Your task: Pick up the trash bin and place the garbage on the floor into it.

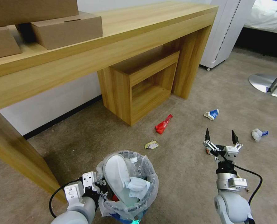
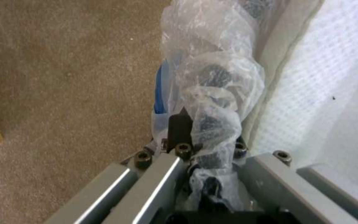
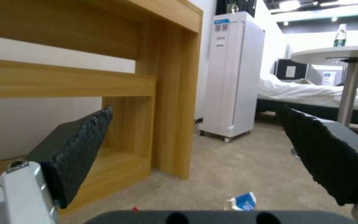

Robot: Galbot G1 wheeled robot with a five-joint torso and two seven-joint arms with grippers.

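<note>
Jaws of the left gripper (image 1: 98,186) pinch the bagged rim of the bin (image 1: 150,189), low in front of the robot, with 1 slipper (image 1: 118,174) inside. Jaws of the right gripper (image 1: 221,136) stand wide apart, holding nothing, above the floor (image 1: 182,168) near a carton (image 1: 212,114).
</note>
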